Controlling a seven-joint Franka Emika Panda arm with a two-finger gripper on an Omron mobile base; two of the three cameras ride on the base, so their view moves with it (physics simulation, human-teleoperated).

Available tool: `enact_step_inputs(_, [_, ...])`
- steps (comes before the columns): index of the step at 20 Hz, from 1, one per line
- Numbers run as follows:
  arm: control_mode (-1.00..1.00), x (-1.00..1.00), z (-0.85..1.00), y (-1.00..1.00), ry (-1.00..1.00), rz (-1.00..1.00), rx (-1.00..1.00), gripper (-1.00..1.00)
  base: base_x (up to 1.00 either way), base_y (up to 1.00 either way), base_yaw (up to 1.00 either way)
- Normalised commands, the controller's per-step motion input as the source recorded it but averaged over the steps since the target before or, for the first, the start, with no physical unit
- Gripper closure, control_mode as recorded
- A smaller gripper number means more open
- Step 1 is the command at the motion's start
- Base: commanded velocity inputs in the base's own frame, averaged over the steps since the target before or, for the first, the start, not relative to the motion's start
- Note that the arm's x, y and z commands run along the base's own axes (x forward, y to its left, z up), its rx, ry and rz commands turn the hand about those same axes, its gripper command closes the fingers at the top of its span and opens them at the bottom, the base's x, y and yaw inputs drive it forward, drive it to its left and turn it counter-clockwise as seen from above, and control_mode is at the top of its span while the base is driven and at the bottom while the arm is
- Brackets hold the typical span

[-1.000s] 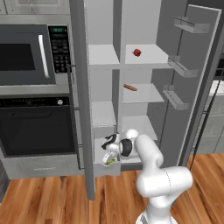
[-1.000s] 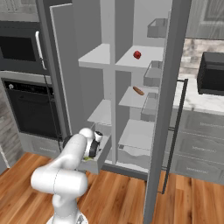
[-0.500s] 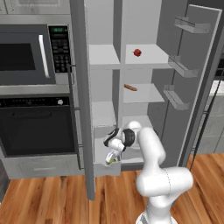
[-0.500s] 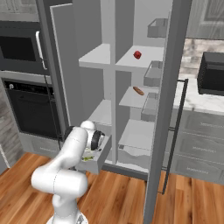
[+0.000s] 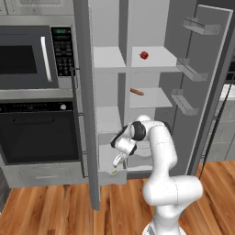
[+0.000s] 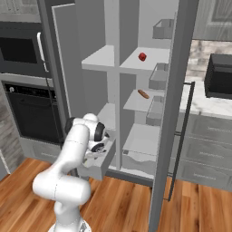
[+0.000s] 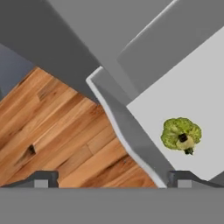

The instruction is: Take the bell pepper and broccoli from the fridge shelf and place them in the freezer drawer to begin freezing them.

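Note:
The yellow-green broccoli (image 7: 181, 133) lies loose on the white floor of the freezer drawer (image 7: 114, 114), near its front lip. My gripper (image 7: 113, 180) hangs just above the drawer, open, with nothing between its fingertips (image 7: 42, 178). In the left base view the gripper (image 5: 118, 160) points down over the pulled-out freezer drawer (image 5: 113, 177), and the broccoli (image 5: 113, 172) shows as a small speck inside. The red bell pepper (image 5: 144, 55) sits on the fridge shelf (image 5: 158, 64), far above my hand. The right base view has the bell pepper (image 6: 142, 56), the drawer (image 6: 96, 170) and my gripper (image 6: 96, 151).
A brown stick-shaped food (image 5: 136, 92) lies on the shelf below the pepper. The open fridge door (image 5: 202, 78) with its racks stands to the right. A microwave (image 5: 32, 57) and oven (image 5: 41, 133) fill the wall to the left. Wooden floor lies below the drawer.
The gripper has opened and let go of the broccoli, which now lies on the drawer floor. The hand has lifted slightly.

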Motion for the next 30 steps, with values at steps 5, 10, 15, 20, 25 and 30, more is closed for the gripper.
enact_step_inputs(5, [-1.0,-0.72,0.7,-0.02,-0.23,-0.1,0.0,-1.0,0.0,0.0,0.0])
enact_step_inputs(10, [-1.0,-0.58,1.0,-0.2,-0.15,-0.08,0.0,-1.0,0.0,0.0,0.0])
enact_step_inputs(15, [-1.0,-0.19,0.98,-0.34,-0.02,-0.13,0.0,-1.0,0.0,0.0,0.0])
enact_step_inputs(20, [-1.0,0.02,1.0,-0.37,0.04,-0.11,0.0,-1.0,0.0,0.0,0.0])
enact_step_inputs(25, [-1.0,0.13,1.0,-0.41,0.14,-0.05,0.0,-1.0,0.0,0.0,0.0])
enact_step_inputs(30, [-1.0,0.18,1.0,-0.35,0.2,0.0,0.01,-1.0,0.0,0.0,0.0])
